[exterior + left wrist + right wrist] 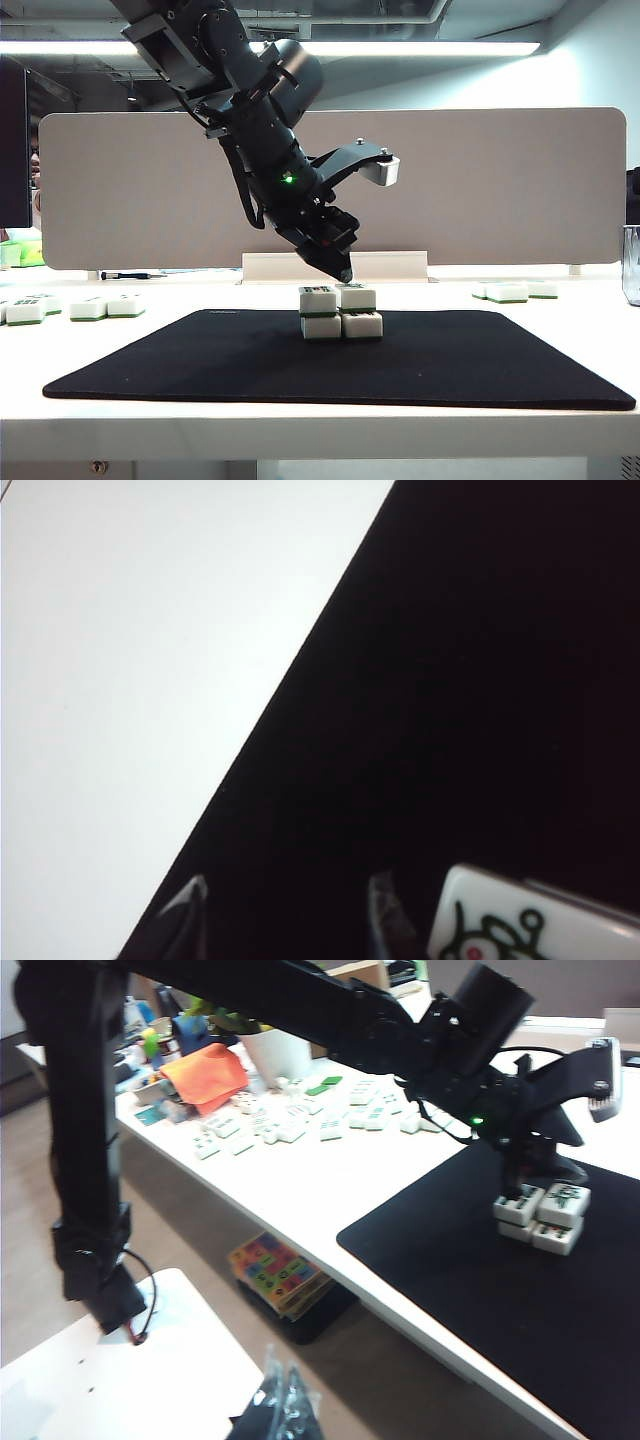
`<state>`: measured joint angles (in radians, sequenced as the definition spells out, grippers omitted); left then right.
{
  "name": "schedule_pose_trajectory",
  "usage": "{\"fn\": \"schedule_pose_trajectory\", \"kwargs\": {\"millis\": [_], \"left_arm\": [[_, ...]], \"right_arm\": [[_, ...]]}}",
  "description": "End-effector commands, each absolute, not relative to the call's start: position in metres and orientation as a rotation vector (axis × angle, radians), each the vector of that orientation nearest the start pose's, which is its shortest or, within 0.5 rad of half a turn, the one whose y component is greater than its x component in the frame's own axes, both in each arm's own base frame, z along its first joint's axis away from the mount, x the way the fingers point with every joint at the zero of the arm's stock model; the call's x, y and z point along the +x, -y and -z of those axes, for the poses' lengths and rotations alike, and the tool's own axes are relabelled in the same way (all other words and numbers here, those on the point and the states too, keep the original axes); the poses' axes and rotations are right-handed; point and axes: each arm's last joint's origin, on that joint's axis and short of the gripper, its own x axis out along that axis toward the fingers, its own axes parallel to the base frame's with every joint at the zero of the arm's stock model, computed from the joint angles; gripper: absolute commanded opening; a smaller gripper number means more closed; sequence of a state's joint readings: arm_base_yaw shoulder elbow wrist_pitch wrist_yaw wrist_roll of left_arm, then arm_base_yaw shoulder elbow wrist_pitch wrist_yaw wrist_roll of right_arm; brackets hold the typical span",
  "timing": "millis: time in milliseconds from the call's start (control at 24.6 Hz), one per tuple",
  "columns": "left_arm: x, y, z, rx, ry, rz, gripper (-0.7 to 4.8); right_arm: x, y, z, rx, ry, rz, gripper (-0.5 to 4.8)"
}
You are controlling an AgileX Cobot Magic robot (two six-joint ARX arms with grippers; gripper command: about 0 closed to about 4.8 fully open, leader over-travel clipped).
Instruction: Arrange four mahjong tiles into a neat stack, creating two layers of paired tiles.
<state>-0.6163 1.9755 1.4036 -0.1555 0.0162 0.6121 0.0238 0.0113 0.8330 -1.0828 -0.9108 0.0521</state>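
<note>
Mid-mat on the desk point(300, 420) sits the stack point(340, 312), four mahjong tiles in two layers of pairs. My left gripper point(343, 270) hangs just above its top, fingers point(190, 905) spread, pinching nothing. I'd lift straight up, avoiding any nudge. The stack's long axis runs left to right, faces upward. My right gripper point(285, 1400) waits far off beside the desk; its fingers are shut on nothing.

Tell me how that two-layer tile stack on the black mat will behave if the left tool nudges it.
The stack is loose blocks, so a nudge would likely slide the top pair off. The tiles look rigid and glossy, probably slippery. The black mat may hold the lower pair. The left tool hovers just above it.
</note>
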Motion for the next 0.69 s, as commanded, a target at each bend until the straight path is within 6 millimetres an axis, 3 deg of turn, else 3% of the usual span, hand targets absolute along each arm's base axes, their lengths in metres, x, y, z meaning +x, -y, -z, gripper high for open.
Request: {"fn": "schedule_pose_trajectory", "kwargs": {"millis": [41,204,326,692], "left_arm": [[0.3538,0.2521,-0.2024,0.776,-0.497,0.819,2.09],[0.3529,0.2515,-0.2011,0.779,-0.513,0.823,2.05],[0.3523,0.2513,-0.2006,0.777,-0.522,0.828,1.73],[0.3509,0.2516,-0.1997,0.758,-0.539,0.846,1.73]], "right_arm": [[-0.0414,-0.0215,-0.3053,0.150,-0.246,-0.902,-0.01],[-0.0414,-0.0215,-0.3053,0.150,-0.246,-0.902,-0.01],[-0.0414,-0.0215,-0.3053,0.150,-0.246,-0.902,-0.01],[-0.0414,-0.0215,-0.3053,0.150,-0.246,-0.902,-0.01]]}}
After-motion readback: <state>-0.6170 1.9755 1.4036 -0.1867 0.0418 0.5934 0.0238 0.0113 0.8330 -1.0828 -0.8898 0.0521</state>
